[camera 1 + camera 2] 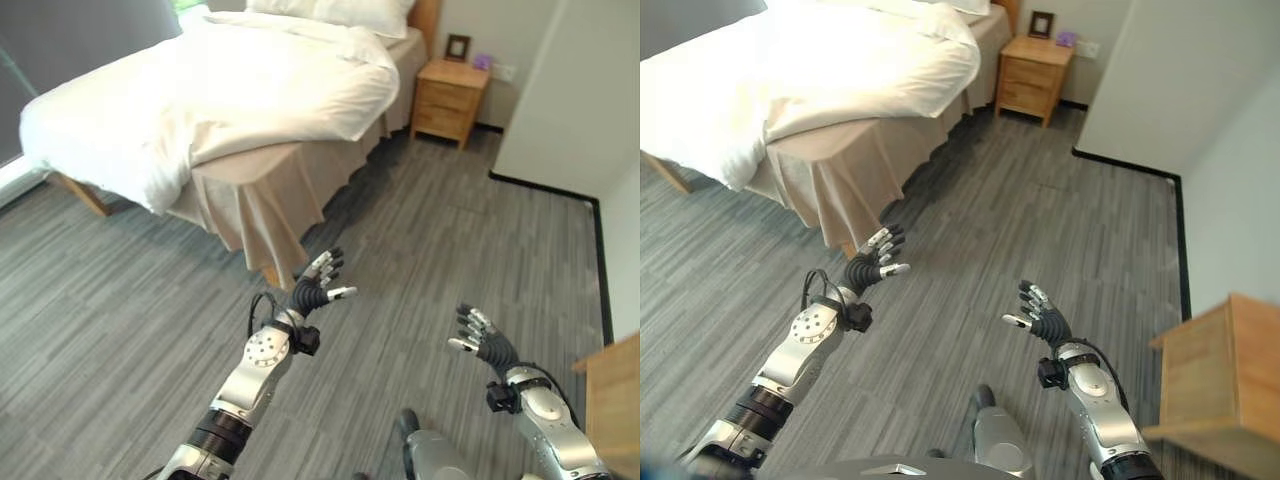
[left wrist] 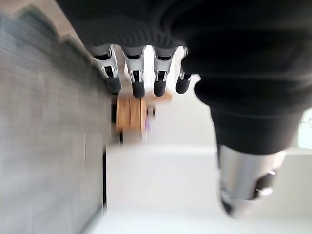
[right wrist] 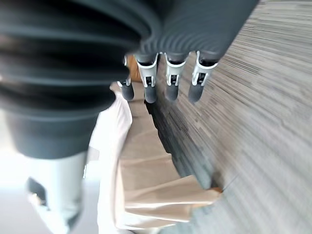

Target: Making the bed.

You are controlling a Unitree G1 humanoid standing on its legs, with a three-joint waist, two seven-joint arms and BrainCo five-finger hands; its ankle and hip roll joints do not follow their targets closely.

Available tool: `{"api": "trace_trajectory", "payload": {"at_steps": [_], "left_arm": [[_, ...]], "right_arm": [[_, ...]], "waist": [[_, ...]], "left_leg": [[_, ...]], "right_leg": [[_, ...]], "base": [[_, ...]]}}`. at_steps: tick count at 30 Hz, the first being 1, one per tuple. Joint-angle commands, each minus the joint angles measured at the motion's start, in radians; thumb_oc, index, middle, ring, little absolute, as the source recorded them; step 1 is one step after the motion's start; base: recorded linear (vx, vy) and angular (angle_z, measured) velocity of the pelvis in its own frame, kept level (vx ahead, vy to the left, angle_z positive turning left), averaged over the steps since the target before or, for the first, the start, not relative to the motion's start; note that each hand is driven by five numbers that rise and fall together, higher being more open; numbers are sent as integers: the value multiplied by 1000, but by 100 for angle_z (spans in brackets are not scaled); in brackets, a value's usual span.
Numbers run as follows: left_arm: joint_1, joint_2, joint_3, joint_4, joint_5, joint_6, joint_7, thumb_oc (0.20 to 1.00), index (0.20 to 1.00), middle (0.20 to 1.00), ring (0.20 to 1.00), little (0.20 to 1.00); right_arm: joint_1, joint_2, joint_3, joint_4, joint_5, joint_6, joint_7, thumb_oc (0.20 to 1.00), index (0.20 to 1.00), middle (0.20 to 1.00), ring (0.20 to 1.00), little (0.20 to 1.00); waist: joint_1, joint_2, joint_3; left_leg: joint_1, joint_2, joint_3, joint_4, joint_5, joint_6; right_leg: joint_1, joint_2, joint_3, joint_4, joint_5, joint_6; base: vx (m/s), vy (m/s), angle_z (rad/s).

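Grey wood-plank floor (image 1: 430,230) underfoot. At its far end, a small light-wood two-drawer nightstand (image 1: 450,97), hard against the pale wall (image 1: 560,90). On the nightstand's top, a dark-framed picture (image 1: 458,46) standing upright, a small purple object (image 1: 482,61) just beside it. Well apart from the nightstand, a light-wood cabinet corner (image 1: 1220,370).

You're looking at a white rumpled duvet (image 1: 220,90) over a beige pleated bed skirt (image 1: 265,200), with white pillows (image 1: 335,12) at the head. The light oak-coloured wooden nightstand (image 1: 450,98) stands on grey, streaky plank-patterned flooring (image 1: 440,240), edged by black skirting (image 1: 545,185) under a plain white wall (image 1: 575,90).
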Motion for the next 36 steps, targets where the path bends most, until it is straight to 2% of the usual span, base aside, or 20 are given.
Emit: {"api": "trace_trajectory", "payload": {"at_steps": [1,5,9,11,15,21,24,31,32,36], "left_arm": [[-28,-85,-59,-7,-19,-32,6,1000,1000,1000,1000,1000],[-29,-89,-86,-19,-20,-13,-8,1000,1000,1000,1000,1000],[1,-50,-90,-95,0,-4,-39,1000,1000,1000,1000,1000],[40,-30,-51,-124,33,-7,-30,1000,1000,1000,1000,1000],[194,-29,61,-154,7,1,-4,1000,1000,1000,1000,1000],[283,-23,154,-172,5,7,23,1000,1000,1000,1000,1000],[314,-23,228,-161,29,-3,56,1000,1000,1000,1000,1000],[315,-35,261,-154,28,-7,83,1000,1000,1000,1000,1000],[255,34,254,-145,36,17,9,1000,1000,1000,1000,1000],[225,18,271,-134,35,19,48,1000,1000,1000,1000,1000]], "right_arm": [[-63,-38,-41,-18,71,-53,-5,1000,1000,1000,1000,1000],[-57,-48,-62,-20,73,-53,-9,1000,1000,1000,1000,1000],[-76,-77,-71,-25,51,-53,0,1000,1000,1000,1000,1000],[-85,-80,-66,-36,43,-52,8,1000,1000,1000,1000,1000],[-87,-56,-51,-68,34,-51,11,1000,1000,1000,1000,1000],[-103,-38,-18,-75,5,-42,8,1000,1000,1000,1000,1000],[-136,-23,7,-73,-7,-37,3,1000,1000,1000,1000,1000],[-130,-19,-1,-81,-16,-38,-14,1000,1000,1000,1000,1000],[-15,60,-152,-8,164,-34,-62,1000,1000,1000,1000,1000],[-25,29,-163,-19,57,-19,-103,1000,1000,1000,1000,1000]], "waist": [[-2,36,-31],[-9,36,-34],[0,39,-41],[16,32,-42],[53,11,-40],[84,-2,-35],[111,-6,-31],[119,-5,-20],[-5,55,-13],[-9,54,-23]], "left_leg": [[-95,37,58,-84,143,16],[-93,33,35,-96,143,14],[-72,34,14,-110,141,8],[-69,34,5,-105,138,4],[-64,35,-30,-101,136,0],[-62,36,-64,-98,137,1],[-61,36,-92,-100,143,-6],[-66,38,-119,-96,143,-20],[-14,114,299,-126,26,-2],[-7,114,294,-126,31,-6]], "right_leg": [[198,16,-69,-111,-70,56],[210,20,-86,-116,-82,46],[231,34,-111,-105,-118,21],[247,35,-126,-119,-121,16],[282,38,-162,-151,-123,3],[293,42,-177,-161,-124,-5],[307,42,-206,-166,-135,-10],[316,39,-253,-163,-151,-12],[204,-29,-299,-91,-111,58],[226,-31,-316,-113,-113,54]], "base": [[124,-162,56],[59,-97,50],[13,-69,4],[-6,-66,3],[-11,-79,21],[-9,-49,20],[5,-38,21],[5,-24,24],[-9,-37,18],[-19,-8,21]]}}
